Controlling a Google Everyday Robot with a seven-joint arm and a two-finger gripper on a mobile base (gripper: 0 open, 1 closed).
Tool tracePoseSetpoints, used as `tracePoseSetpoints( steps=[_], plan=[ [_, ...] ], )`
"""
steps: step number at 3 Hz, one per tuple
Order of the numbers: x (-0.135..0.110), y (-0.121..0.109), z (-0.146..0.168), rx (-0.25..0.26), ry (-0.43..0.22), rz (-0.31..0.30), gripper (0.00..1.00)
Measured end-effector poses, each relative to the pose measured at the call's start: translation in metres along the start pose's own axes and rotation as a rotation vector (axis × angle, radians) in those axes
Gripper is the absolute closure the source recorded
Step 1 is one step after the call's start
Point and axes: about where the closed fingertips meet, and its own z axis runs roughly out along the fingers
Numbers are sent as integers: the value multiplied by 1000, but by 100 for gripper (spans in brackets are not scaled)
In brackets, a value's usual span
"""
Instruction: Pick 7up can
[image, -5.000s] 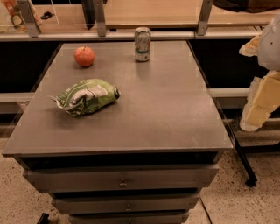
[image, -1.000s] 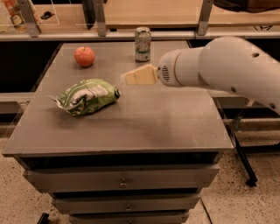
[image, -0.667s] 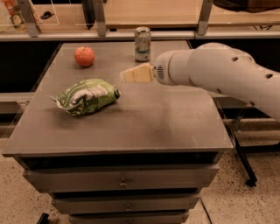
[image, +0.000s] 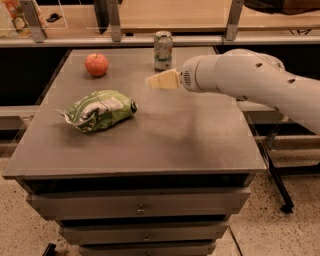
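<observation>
The 7up can (image: 163, 50) stands upright near the far edge of the grey table (image: 150, 145), silvery-white with green markings. My gripper (image: 152, 81) reaches in from the right on a white arm (image: 250, 80). It hovers over the table just in front of the can and a little below it in the view, apart from it. It holds nothing that I can see.
A red apple (image: 96, 64) sits at the far left of the table. A green and white snack bag (image: 98, 110) lies at the left middle. A shelf with metal posts (image: 115, 22) runs behind the table. Drawers (image: 140, 207) are below the top.
The arm came in from the right over the table. Over the last second the gripper moved a little toward the far edge, closer to the can.
</observation>
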Motion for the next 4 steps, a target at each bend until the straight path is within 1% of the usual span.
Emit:
tracePoseSetpoints(
  steps=[1, 2, 3, 4],
  plan=[
    [2, -19, 7, -2, 11, -6, 0],
    [-14, -46, 28, -27, -14, -43, 0],
    [-14, -46, 28, -27, -14, -43, 0],
    [-24, -42, 36, -58, -36, -73, 0]
  ],
)
